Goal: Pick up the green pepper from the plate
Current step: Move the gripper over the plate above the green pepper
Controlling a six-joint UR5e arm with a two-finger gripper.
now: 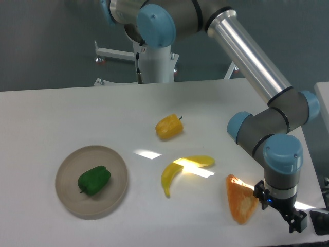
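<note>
One green pepper (94,180) lies on the plate (69,200), no writing readable; the jaws are open.

Two peppers, green (94,180) and yellow (169,127), one banana (177,170), one plate (69,193).

The green pepper (94,180) is dark glossy green, and the plate (69,197) is beige-grey. The surface (61,118) is white. One pepper (169,127) is yellow-orange, the banana (180,170) yellow, and the slice (240,199) orange. The arm (257,67) is silver with light-blue caps.
</note>
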